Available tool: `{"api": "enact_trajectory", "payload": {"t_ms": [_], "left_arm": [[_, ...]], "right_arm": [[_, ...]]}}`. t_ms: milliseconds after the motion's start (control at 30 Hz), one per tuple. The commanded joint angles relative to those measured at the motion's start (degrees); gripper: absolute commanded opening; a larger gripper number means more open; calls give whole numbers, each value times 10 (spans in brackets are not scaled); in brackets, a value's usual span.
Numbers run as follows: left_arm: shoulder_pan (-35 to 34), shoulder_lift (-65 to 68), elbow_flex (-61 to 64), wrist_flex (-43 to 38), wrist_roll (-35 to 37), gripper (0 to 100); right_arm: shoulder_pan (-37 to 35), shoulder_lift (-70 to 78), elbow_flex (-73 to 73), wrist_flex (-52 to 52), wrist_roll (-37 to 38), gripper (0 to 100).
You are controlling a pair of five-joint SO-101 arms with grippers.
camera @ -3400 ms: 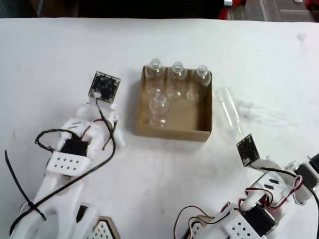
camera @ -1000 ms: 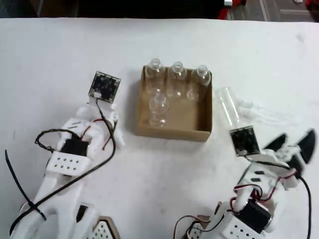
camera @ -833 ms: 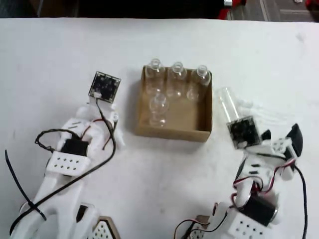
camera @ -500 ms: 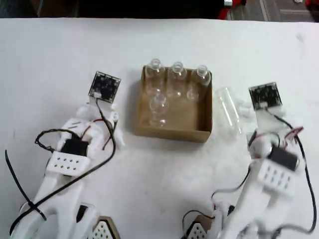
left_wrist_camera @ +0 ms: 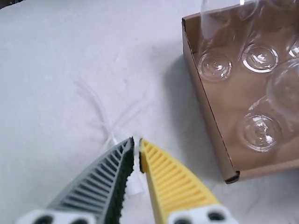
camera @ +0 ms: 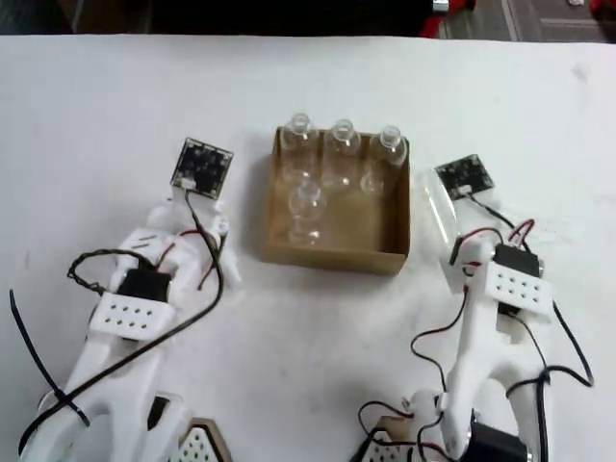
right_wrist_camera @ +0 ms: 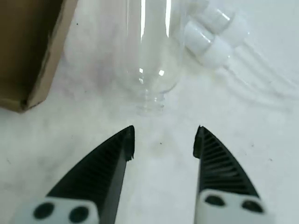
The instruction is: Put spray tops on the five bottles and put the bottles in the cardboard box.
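Just right of the cardboard box point(camera: 332, 258), the right claw point(right_wrist_camera: 163, 133) has swung in from the near corner of the worktop point(camera: 115, 87). It now hangs wide open at the neck of the lying bottle point(right_wrist_camera: 152, 56), with loose spray tops point(right_wrist_camera: 210, 39) alongside. Four uncapped bottles point(camera: 337, 144) stand in the box. The left claw point(left_wrist_camera: 136, 144), closed to a sliver, has kept still. A grasp on the fifth bottle looks likely next.

Cardboard box point(camera: 337, 256) brown; bottles point(camera: 306, 206) clear; spray tops point(right_wrist_camera: 210, 39) white; left gripper point(left_wrist_camera: 136, 143) grey-yellow; right gripper point(right_wrist_camera: 163, 136) black.
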Motion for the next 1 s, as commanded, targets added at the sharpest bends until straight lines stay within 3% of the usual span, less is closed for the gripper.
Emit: {"api": "enact_trajectory", "payload": {"t_ms": [0,533,800,967], "left_arm": [[6,-15,-4,-16,-8,24],[5,-19,-5,-16,-8,24],[5,-19,-5,-16,-8,24],[5,-19,-5,-16,-8,24]], "right_arm": [[-22,38,-6,-57,-6,183],[-24,225,-113,-81,-6,182],[-22,267,-132,-81,-7,82],[-3,217,-128,-75,-7,61]]}}
